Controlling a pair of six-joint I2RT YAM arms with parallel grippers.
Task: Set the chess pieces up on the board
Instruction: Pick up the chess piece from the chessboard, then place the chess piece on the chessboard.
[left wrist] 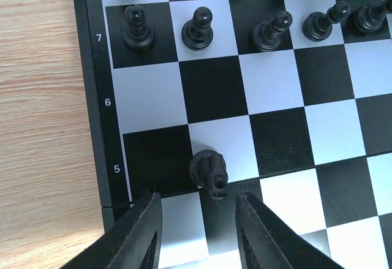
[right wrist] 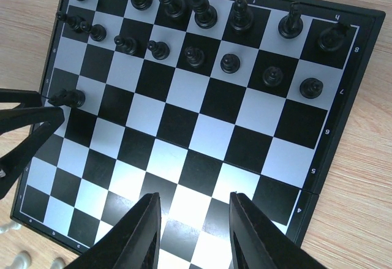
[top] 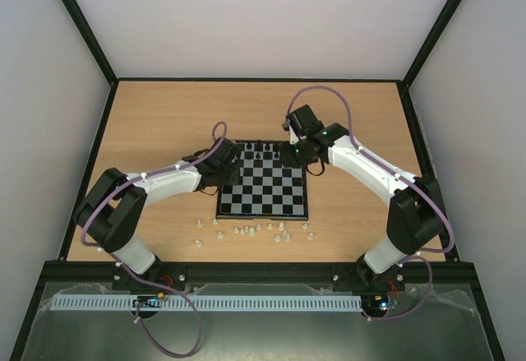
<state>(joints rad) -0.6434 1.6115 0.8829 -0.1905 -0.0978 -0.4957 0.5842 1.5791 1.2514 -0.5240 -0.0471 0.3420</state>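
Note:
The board [top: 271, 192] lies mid-table, with black chess pieces [right wrist: 196, 57] standing in its two far rows. One black piece [left wrist: 208, 171] sits apart on a row 5 square near the board's left edge and stands upright. My left gripper [left wrist: 199, 220] hovers just short of it. Its fingers [left wrist: 144, 232] stand apart with nothing between them, and the piece stands just past the tips. My right gripper [right wrist: 195, 220] hangs open over the board's bare middle squares, holding nothing. In the right wrist view the left gripper's fingers [right wrist: 27, 122] reach in beside that lone piece [right wrist: 67, 98].
Several white chess pieces [top: 255, 231] lie scattered on the wooden tabletop [top: 164, 122] in front of the board's near edge; a few [right wrist: 21, 258] show at the bottom left of the right wrist view. Black frame rails [top: 263, 269] border the table.

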